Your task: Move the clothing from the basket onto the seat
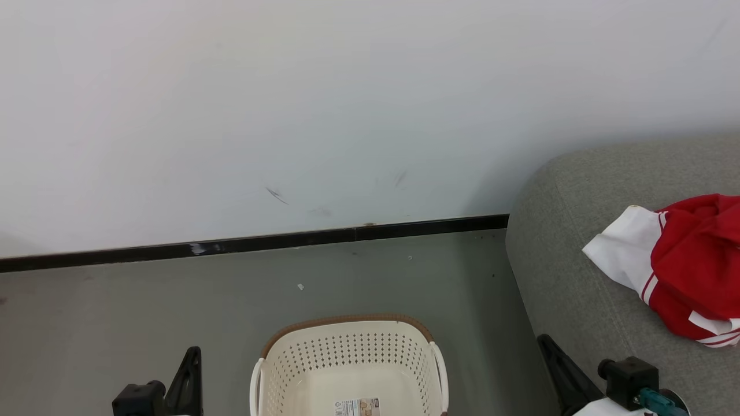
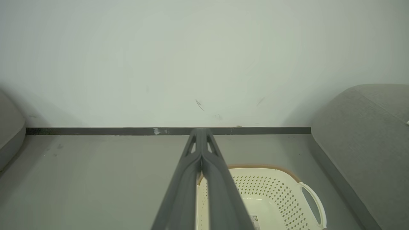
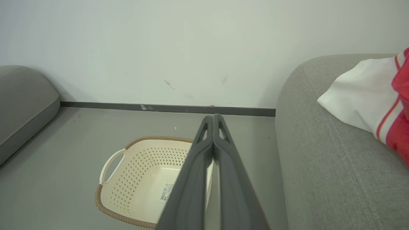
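The cream perforated basket (image 1: 347,319) stands on the floor at the bottom centre, with only a label showing on its bottom. The red and white clothing (image 1: 688,260) lies bunched on the grey seat (image 1: 566,271) at the right. My left gripper (image 1: 193,351) is low, left of the basket, apart from it. In the left wrist view its fingers (image 2: 201,131) are pressed together on nothing, with the basket (image 2: 281,191) below. My right gripper (image 1: 544,342) hangs between basket and seat. Its fingers (image 3: 213,117) are also shut and hold nothing, and the clothing (image 3: 361,92) is off to the right.
A white wall with a black baseboard (image 1: 289,241) closes the far side of the grey floor (image 1: 115,318). Another grey cushion (image 3: 22,99) lies at the left in the wrist views.
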Controlling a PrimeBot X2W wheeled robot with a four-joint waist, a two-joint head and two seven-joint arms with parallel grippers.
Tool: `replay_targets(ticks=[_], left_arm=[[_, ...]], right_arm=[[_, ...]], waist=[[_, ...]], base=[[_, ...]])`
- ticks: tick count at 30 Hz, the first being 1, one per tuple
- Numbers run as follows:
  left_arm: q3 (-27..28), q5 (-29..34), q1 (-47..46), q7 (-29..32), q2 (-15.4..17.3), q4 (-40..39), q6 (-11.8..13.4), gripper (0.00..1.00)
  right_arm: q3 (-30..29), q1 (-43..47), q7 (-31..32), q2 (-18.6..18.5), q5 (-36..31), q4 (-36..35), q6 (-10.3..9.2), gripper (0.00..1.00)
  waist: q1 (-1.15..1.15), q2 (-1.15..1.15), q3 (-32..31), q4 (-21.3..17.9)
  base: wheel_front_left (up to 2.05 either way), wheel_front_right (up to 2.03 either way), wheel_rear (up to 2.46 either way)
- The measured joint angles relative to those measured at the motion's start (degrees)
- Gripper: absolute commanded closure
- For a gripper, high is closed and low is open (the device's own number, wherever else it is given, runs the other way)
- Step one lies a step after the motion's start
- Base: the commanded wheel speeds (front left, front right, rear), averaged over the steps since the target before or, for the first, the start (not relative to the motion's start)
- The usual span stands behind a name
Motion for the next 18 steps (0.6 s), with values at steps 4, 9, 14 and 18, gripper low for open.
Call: replay_targets(ticks=[4,9,14,18], left_arm=[[0.76,-1.87,0.12,0.55,-0.07,0.01,-0.55,1.0],[1.91,-5.67,0.12,1.76,-0.35,-0.04,-1.3,1.0],[2.8,-9.02,0.12,2.81,-1.08,-0.16,-2.12,1.0],[3.78,-11.46,0.12,3.58,-1.29,-0.3,-2.89,1.0]], right_arm=[[0.41,0.47,0.0,0.01,1.78,-0.47,0.0,1.0],[1.11,0.8,0.0,0.01,5.49,-1.93,0.0,1.0],[1.2,1.73,0.0,0.01,10.76,-2.46,0.0,1.0],[0.6,1.64,0.65,0.01,15.83,-2.8,0.0,1.0]], waist=[[0.0,0.0,0.04,-0.01],[0.0,0.0,0.15,-0.01],[0.0,0.0,0.29,0.06],[0.02,0.0,0.37,0.13]], base=[[0.0,0.0,0.0],[0.0,0.0,0.0],[0.0,0.0,0.0],[0.0,0.0,0.0]])
